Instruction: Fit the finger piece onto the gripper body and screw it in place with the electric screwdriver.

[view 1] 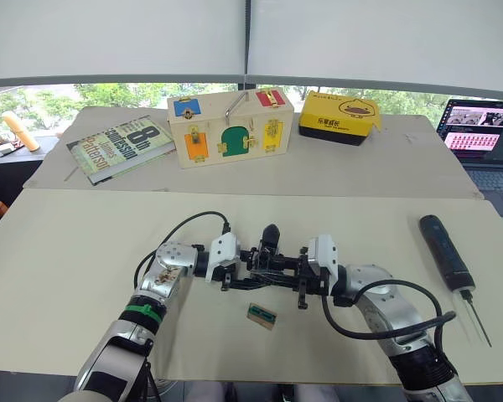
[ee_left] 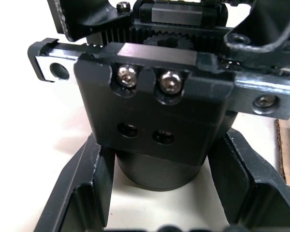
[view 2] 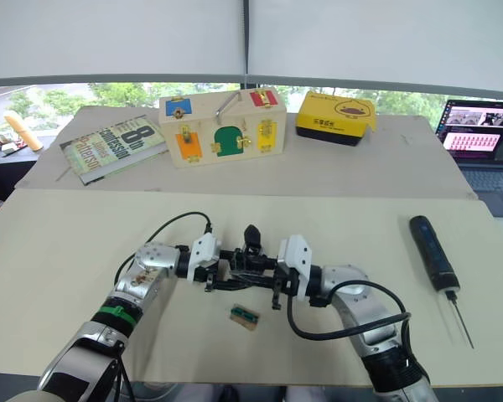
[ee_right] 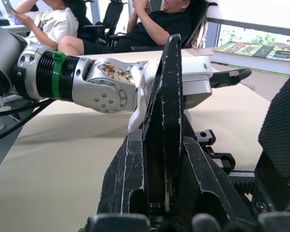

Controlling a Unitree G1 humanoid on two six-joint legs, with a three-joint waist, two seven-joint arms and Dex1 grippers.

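Around the middle of the desk, the left pincer [view 1: 239, 272] clamps the chunky black gripper body [ee_left: 154, 121]. The right pincer [view 1: 295, 280] clamps the small black wedge finger piece [ee_right: 164, 116] against it. The dark blue pen-shaped electric screwdriver [view 1: 445, 251] lies apart by the right edge, open beige desk [view 1: 84, 243] around.

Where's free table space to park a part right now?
Bare board between the grippers' cluster and the electric screwdriver, and the wide strip left of the left gripper. Crowded at centre around the gripper body and green-topped block.
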